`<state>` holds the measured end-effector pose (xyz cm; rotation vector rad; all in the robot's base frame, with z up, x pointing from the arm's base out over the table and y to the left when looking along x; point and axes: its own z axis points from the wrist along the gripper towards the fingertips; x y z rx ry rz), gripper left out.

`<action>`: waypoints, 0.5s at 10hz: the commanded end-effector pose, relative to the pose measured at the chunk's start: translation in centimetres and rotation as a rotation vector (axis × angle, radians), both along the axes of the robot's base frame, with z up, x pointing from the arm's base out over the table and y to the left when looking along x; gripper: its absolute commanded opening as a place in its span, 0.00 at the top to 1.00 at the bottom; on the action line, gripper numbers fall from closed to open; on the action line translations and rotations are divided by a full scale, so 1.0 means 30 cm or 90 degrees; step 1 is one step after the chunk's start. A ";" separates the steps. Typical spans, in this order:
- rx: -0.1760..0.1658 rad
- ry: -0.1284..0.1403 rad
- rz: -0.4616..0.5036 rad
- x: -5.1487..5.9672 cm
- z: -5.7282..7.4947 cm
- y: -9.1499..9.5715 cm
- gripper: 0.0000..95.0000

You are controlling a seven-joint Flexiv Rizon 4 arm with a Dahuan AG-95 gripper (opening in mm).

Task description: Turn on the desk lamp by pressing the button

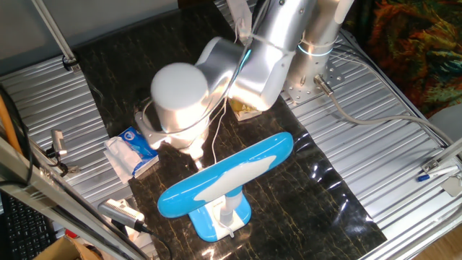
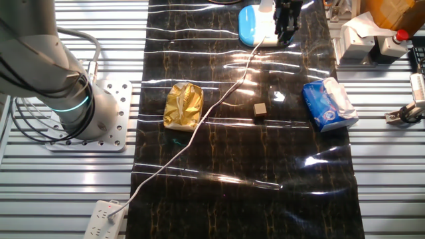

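Tool [image 2: 286, 26] sits directly over the desk lamp's [image 1: 227, 175] base.

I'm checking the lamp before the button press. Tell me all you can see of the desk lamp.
The desk lamp looks like glossy bright-blue plastic, with a long oval blue-and-white head on a white neck above a blue-and-white base. It stands upright at one end of the dark mat. Its thin white cord trails across the mat to a power strip. The pincer hangs right at the base; contact is unclear.
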<state>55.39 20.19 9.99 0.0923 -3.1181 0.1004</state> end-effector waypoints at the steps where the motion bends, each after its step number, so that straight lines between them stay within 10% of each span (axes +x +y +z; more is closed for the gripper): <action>1: 0.003 -0.005 -0.002 -0.005 0.003 -0.006 1.00; 5: 0.011 0.009 0.030 -0.004 0.005 -0.010 1.00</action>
